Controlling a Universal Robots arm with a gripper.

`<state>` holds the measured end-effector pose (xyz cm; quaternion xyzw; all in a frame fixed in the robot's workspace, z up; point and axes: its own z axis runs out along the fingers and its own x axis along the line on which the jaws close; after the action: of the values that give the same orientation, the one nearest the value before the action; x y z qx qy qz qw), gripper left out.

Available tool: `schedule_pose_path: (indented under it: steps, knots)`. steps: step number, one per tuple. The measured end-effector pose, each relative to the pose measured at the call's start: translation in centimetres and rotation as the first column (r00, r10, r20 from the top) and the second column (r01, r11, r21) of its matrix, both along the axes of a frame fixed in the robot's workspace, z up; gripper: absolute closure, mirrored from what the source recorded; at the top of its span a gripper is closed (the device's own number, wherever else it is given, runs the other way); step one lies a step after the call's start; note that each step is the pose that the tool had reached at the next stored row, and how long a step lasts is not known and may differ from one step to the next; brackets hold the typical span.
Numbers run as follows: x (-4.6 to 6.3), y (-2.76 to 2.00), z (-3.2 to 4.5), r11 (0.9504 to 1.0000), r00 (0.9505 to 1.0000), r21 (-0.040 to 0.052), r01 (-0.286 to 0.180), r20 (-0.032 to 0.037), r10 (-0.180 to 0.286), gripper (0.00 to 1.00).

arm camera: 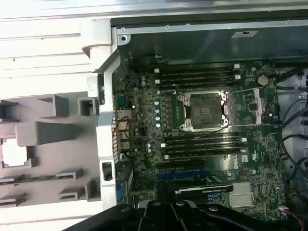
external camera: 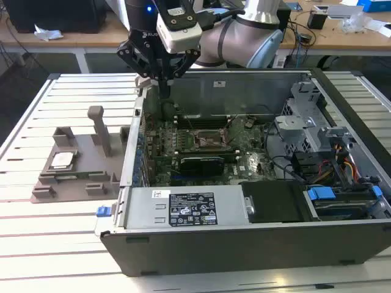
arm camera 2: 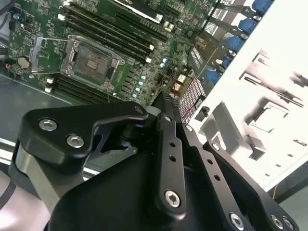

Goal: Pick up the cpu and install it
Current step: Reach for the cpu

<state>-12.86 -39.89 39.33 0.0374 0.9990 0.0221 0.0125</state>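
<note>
While the small, flat, square, silver-topped cpu [external camera: 62,160] lies in a recess of the grey plastic fixture block [external camera: 79,180], it looks light, stiff, slick and fragile, best gripped by opposite edges. Well apart from that block, the black gripper [external camera: 164,90] hangs with fingers clenched, empty.

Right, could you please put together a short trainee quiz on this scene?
1. True or false: the socket is empty.
2. The cpu lies: A) in the socket, B) on the grey holder, C) in the jaws.
3. In the exterior view, above which side of the case is the gripper?
Key: 1 true; 2 B; 3 left.
</note>
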Motion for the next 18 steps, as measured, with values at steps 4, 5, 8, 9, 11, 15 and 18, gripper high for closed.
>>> schedule_pose_path:
  steps: [4,5,8,9,11,15,18]
  knots:
    - [-1.3,0.0,0.0,1.0,1.0,0.0,0.0,0.0001,0.0,0.89]
    - [-1.5,0.0,0.0,1.0,1.0,0.0001,0.0,0.0001,0.0,0.89]
    - [-2.1,0.0,0.0,1.0,1.0,0.0,0.0,0.0,0.0,0.89]
    - [-2.5,0.0,0.0,1.0,1.0,0.0,0.0,0.0,0.0,0.89]
    - [-2.9,0.0,0.0,1.0,1.0,0.0,0.0,0.0001,0.0,0.89]
    - [-4.1,0.0,0.0,1.0,1.0,0.0,0.0,0.0,0.0,0.89]
    - [-4.7,0.0,0.0,1.0,1.0,0.0,0.0,0.0,0.0,0.89]
